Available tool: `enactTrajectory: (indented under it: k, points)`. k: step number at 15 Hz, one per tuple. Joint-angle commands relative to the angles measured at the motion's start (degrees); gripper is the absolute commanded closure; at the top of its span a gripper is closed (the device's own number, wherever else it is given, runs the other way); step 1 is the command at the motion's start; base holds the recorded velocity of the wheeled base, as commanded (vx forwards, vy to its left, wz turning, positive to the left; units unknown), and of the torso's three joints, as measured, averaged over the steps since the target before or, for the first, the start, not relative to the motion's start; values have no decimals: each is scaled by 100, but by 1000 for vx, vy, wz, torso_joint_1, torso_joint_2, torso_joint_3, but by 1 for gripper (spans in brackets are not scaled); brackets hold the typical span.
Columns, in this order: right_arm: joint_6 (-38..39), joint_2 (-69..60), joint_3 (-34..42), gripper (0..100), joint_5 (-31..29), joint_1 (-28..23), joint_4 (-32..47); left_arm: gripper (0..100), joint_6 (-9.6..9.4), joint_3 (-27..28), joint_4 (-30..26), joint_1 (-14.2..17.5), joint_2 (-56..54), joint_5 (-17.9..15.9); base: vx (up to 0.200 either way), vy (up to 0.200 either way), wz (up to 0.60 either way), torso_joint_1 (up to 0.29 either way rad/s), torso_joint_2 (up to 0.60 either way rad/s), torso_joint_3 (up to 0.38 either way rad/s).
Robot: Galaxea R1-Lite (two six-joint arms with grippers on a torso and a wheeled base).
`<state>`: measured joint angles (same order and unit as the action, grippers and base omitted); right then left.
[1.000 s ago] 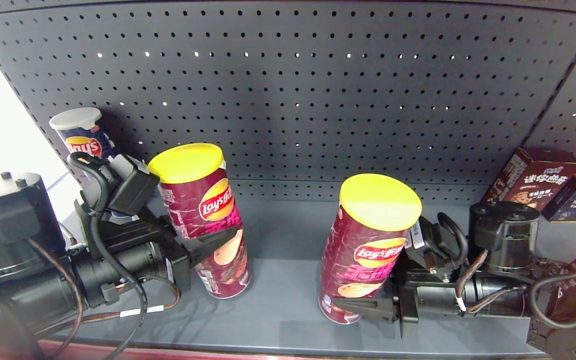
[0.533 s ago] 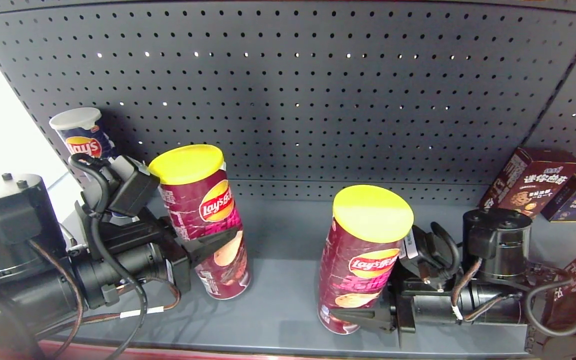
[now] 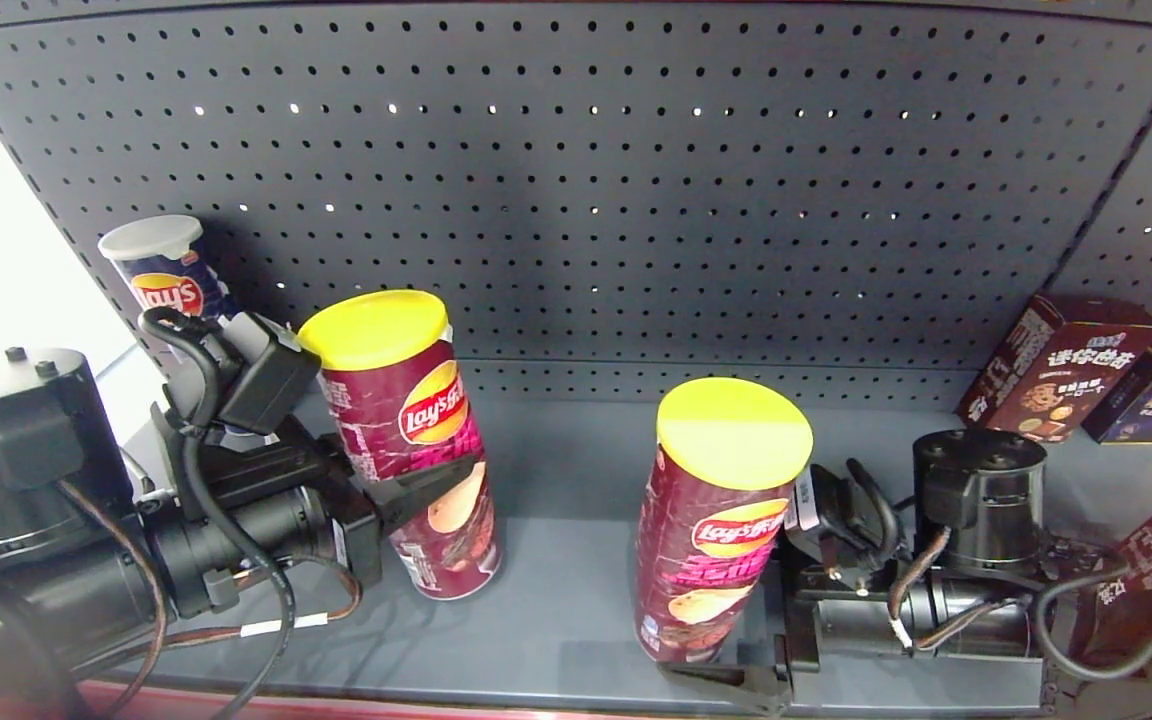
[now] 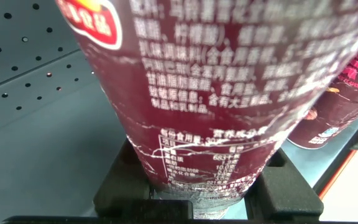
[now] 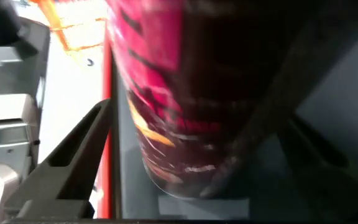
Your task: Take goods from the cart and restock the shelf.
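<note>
The left gripper (image 3: pixel 431 475) fingers clamp a chips can (image 3: pixel 406 420) near the left end of the shelf (image 3: pixel 576 480). The right gripper (image 3: pixel 691 645) fingers are spread, apparently clear of the second can (image 3: pixel 711 540).

Glossy can (image 3: pixel 406 440), matt metal shelf (image 3: pixel 566 540)

A red-and-yellow logo sits on the left can (image 3: pixel 406 440), the right can (image 3: pixel 711 530) and the blue can (image 3: pixel 168 270), upper left. Left wrist view: fine white print covers the left can. Pale characters front the box (image 3: pixel 1056 365), right.
</note>
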<state>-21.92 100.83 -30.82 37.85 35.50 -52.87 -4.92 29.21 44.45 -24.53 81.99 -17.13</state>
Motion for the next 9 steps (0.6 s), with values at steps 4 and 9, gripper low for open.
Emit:
enactTrajectory:
  k: [4,9]
  points:
    - [3,-837,436,0,-120,-157,31,100,0,6,3,-8,18,-1,0,0,0,0,0,0]
    - [21,-1962,744,0,-94,-623,40,100,18,-205,20,-26,-8,43,0,0,0,0,0,0]
